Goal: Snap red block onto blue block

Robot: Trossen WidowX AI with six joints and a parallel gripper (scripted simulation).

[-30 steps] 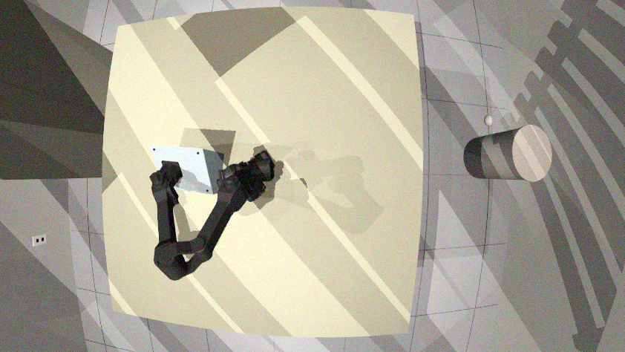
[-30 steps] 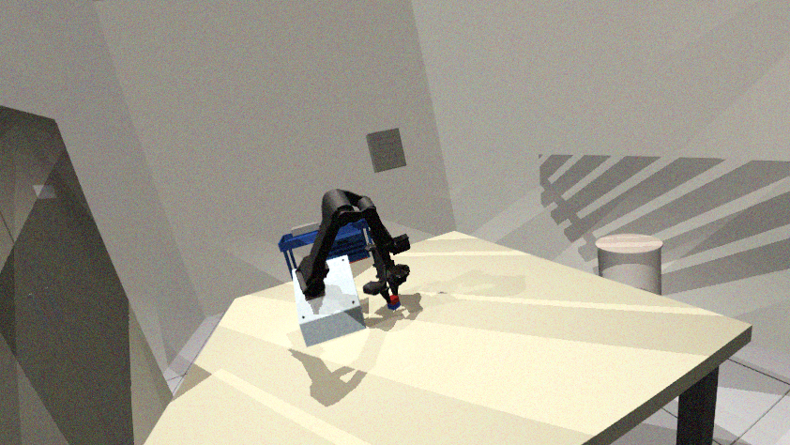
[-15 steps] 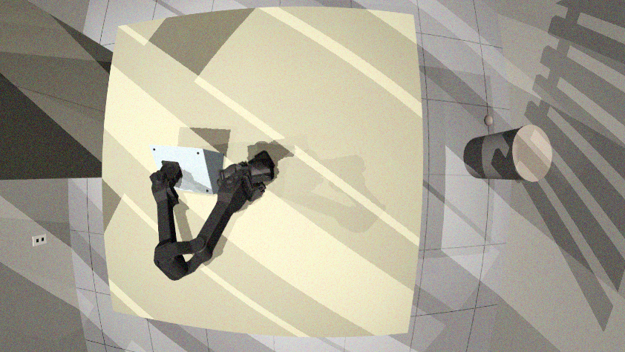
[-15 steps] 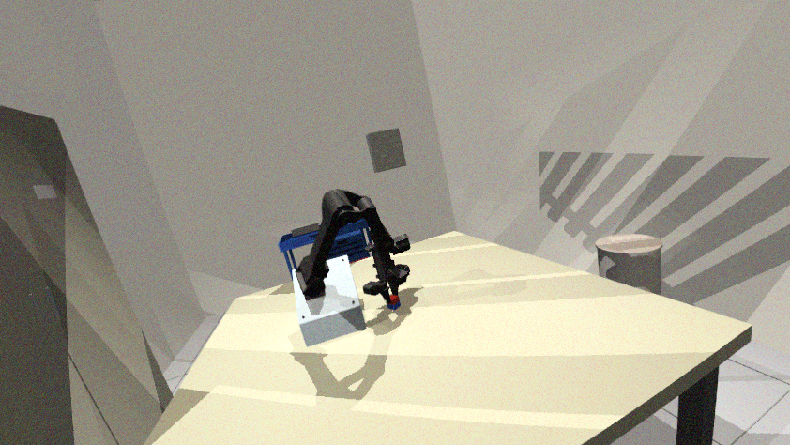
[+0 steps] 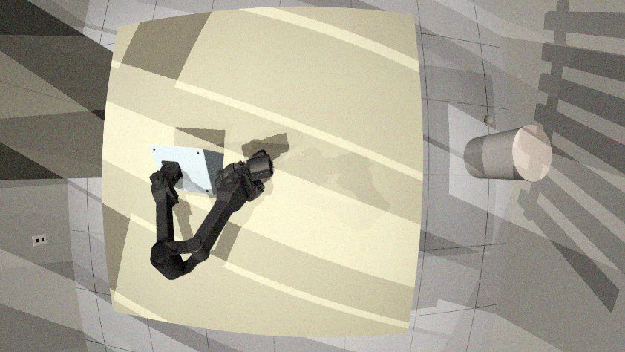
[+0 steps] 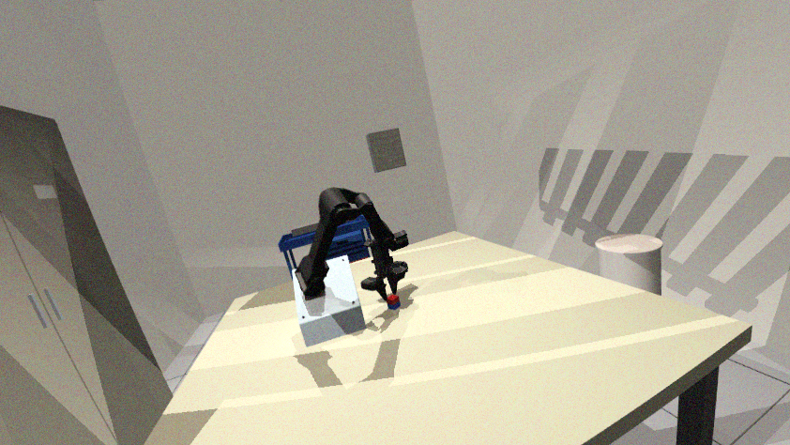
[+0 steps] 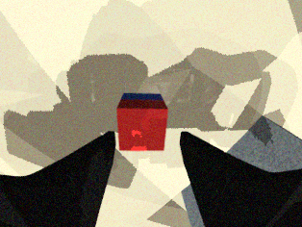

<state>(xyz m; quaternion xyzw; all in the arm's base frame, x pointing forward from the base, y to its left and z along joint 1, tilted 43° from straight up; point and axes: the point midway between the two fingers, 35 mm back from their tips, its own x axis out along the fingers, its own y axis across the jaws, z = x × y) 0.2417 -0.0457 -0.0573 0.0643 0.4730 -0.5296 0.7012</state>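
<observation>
Though small in the exterior view, easy enough to find: the red block (image 6: 392,298) (image 7: 141,129), a little below and just left of the middle of the frame there, and slightly below and left of the middle in the wrist view. Set on top of the blue block (image 6: 393,307) (image 7: 142,96), apparently square with it, and low over the table (image 5: 327,262) (image 6: 497,359) (image 7: 48,43). Hidden under the arm in the top view. Gripper (image 5: 253,187) (image 6: 389,296) (image 7: 147,137) released, with one finger to each side of the red block and a gap showing at both, narrower at the left of the wrist frame, wider at the right. Probably light, hard and stiff, to judge by the crisp edges and flat faces; not likely to crush or crack under a firm squeeze. Perhaps a bit slippery, given the smooth look. Best taken by the two opposite upright sides, at mid-height, with the pads flat and level and the seam left free. Impossible to tell from here whether fully clicked home. If loose, liable to tip or follow a brushing fingertip; so best to back straight up, without twisting or dragging sideways.
</observation>
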